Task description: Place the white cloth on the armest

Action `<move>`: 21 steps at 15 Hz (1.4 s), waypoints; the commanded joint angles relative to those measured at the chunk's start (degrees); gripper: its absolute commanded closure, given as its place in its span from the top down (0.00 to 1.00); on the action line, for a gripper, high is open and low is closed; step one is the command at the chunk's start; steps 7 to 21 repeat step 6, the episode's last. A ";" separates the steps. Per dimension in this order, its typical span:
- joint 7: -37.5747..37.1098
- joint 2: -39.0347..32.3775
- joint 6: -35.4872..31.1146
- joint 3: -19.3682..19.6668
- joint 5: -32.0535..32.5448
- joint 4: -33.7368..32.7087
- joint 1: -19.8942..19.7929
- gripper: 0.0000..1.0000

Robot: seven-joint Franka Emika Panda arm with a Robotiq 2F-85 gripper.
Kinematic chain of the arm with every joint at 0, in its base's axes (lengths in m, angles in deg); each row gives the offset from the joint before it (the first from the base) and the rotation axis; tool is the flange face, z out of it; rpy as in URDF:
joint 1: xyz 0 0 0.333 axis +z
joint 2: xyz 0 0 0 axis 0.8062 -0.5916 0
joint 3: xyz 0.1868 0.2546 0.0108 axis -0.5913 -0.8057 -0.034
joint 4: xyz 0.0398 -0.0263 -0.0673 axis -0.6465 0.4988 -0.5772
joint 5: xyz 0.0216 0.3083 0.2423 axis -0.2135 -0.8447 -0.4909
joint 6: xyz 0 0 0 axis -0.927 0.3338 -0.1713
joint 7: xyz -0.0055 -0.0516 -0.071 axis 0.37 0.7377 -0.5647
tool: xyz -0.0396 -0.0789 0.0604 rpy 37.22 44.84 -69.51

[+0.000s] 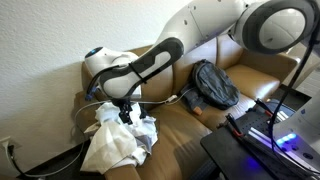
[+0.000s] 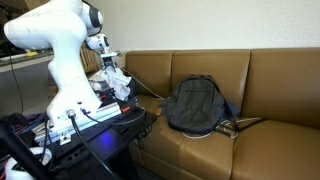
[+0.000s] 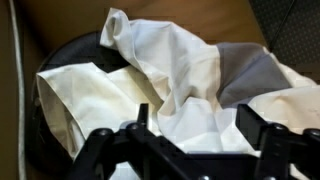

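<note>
The white cloth (image 1: 113,142) lies crumpled on the brown sofa's armrest (image 1: 180,128) and hangs down its outer side. It also shows in an exterior view (image 2: 119,83) on the armrest (image 2: 141,88). My gripper (image 1: 127,113) points down right over the top of the cloth, also in an exterior view (image 2: 110,68). In the wrist view the jaws (image 3: 195,125) are spread wide with white folds (image 3: 180,70) and a grey patch between and below them. I cannot tell whether the fingertips touch the cloth.
A dark backpack (image 1: 211,85) lies on the sofa seat, also in an exterior view (image 2: 197,105). A black stand with cables and lit electronics (image 1: 262,132) sits beside the armrest (image 2: 88,122). A wall stands behind the sofa.
</note>
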 commanded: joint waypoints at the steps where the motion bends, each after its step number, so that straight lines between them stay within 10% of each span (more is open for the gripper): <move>1: -6.59 9.43 8.81 1.42 -0.21 5.28 0.19 1.00; 4: -12.97 18.46 8.08 -0.51 -5.72 13.38 -4.94 1.00; 5: -10.66 11.29 10.10 0.49 -2.90 3.99 -1.42 1.00; 21: -10.93 13.09 10.20 0.40 -3.38 5.07 -2.08 1.00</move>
